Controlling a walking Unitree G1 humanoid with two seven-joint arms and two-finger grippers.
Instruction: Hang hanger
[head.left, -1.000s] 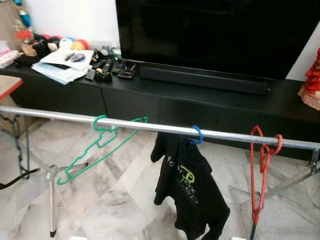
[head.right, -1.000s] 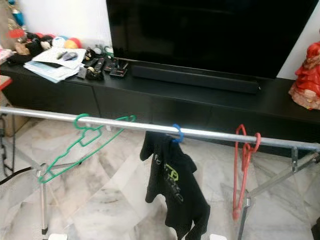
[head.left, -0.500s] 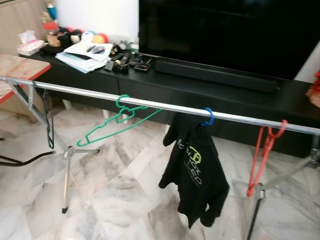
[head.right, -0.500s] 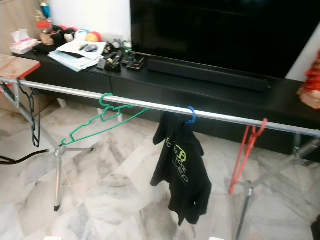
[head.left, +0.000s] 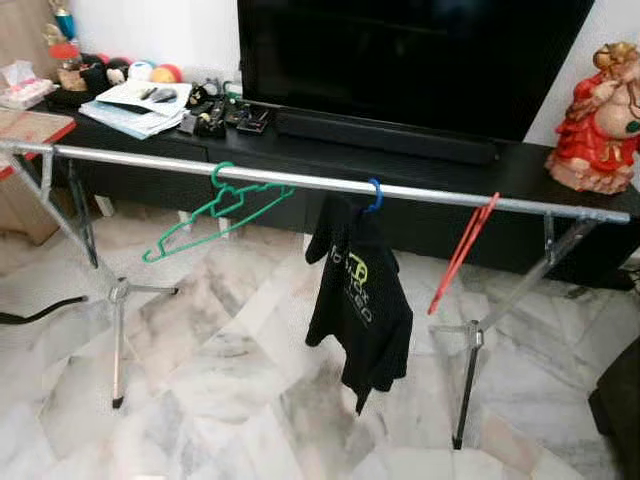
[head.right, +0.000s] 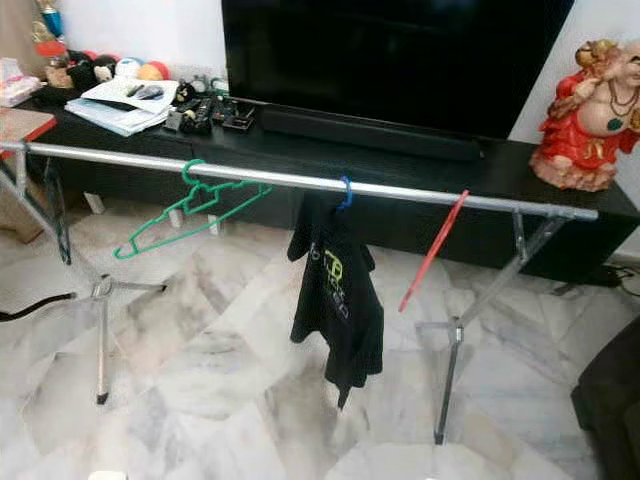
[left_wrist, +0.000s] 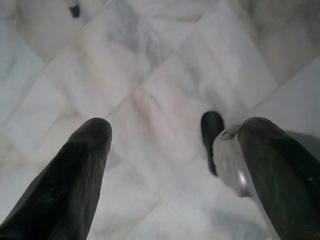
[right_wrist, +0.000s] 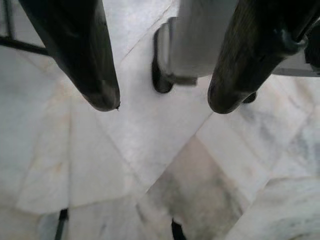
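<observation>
Green hanger (head.left: 215, 205), blue hanger w/ black shirt (head.left: 358, 300) & red hanger (head.left: 462, 253) all hook on the silver rail (head.left: 300, 182) — red one tilted. Left gripper (left_wrist: 170, 150) & right gripper (right_wrist: 162, 95) hang over marble floor (head.left: 220, 370), fingers apart, holding nothing.

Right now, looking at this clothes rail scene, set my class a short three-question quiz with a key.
1. True or false: the black T-shirt hangs from the green hanger.
2. Which hanger is nearest the red figurine? A green, B blue, C red.
3. Fill in: both claws point down at the ______ floor.

Key:
1. False; it hangs from the blue hanger on the rail.
2. C, the red hanger.
3. Marble; left claw and right claw are open and hold nothing.
</observation>
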